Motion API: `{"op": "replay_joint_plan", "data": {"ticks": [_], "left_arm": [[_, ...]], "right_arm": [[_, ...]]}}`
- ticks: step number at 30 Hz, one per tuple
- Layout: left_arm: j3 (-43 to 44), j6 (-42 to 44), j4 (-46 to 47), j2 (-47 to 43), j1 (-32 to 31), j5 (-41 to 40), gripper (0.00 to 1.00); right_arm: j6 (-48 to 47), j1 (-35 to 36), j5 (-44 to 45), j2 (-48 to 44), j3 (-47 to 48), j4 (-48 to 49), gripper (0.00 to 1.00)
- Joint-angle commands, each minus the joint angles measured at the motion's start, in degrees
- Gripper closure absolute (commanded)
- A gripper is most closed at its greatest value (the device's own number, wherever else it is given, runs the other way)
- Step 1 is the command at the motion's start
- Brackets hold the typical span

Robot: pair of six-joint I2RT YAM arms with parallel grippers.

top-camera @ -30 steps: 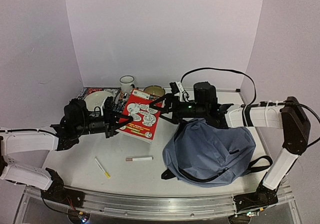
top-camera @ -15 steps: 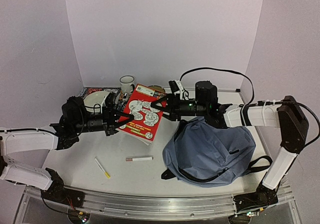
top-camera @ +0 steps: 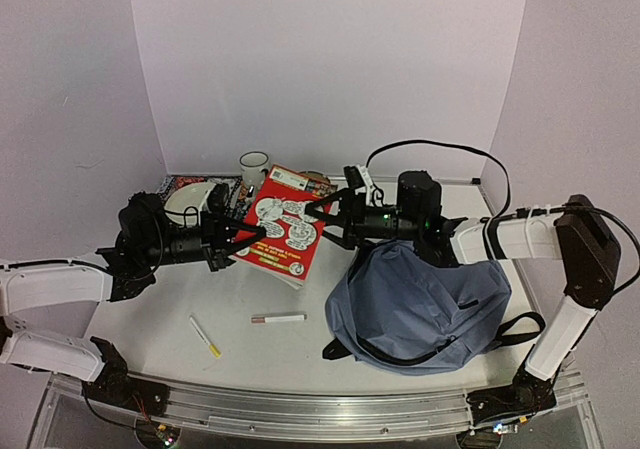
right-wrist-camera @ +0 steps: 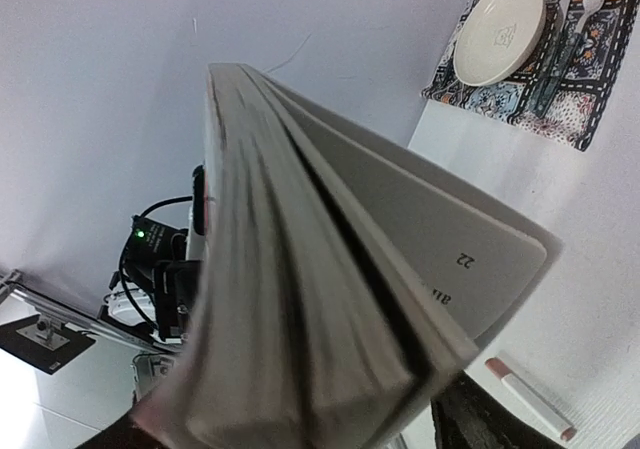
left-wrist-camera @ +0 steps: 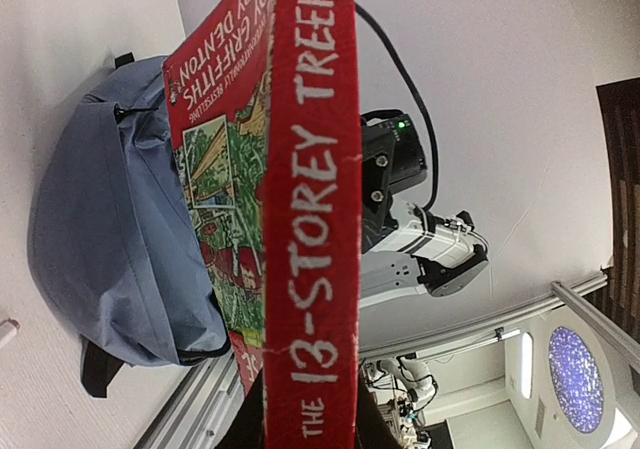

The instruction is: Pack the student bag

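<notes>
Pale lilac walls (top-camera: 330,59) enclose a white table (top-camera: 150,314).

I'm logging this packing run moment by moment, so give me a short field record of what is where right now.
book: red paperback, tilted, held off the table between both grippers
left gripper: shut on the book's spine side
right gripper: open around the book's page edge
backpack: lying on the table, front right, book not in it
loose items: yellow-tipped pen and white pen, front of table
back left: plate on patterned mat, mug beside it
</notes>
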Motion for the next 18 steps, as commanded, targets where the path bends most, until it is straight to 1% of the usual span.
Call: {"op": "replay_joint_plan", "data": {"ticks": [1, 4, 9, 14, 18], "left_arm": [[2.8, -1.5, 6.1, -4.7, -0.5, -1.0, 1.0], [3.4, -2.1, 6.8, -4.7, -0.6, -2.3, 1.0], [5.4, -2.9, 9.5, -1.3, -1.5, -3.0, 1.0], [5.8, -3.2, 10.6, 1.0, -2.1, -3.0, 1.0], [3.3, -3.6, 10.6, 0.7, -2.2, -3.4, 1.0]], "right_arm": [[1.6, 0.1, 1.4, -2.4, -1.6, 7.0, 0.12], [4.9, 0.7, 0.9, -1.6, -2.4, 12.5, 0.06], [10.4, 2.5, -0.7, 1.3, -1.5, 22.0, 0.02], [11.4, 3.5, -1.5, 1.7, -0.1, 24.4, 0.02], [10.0, 3.1, -1.6, -0.9, -0.2, 23.9, 0.08]]}}
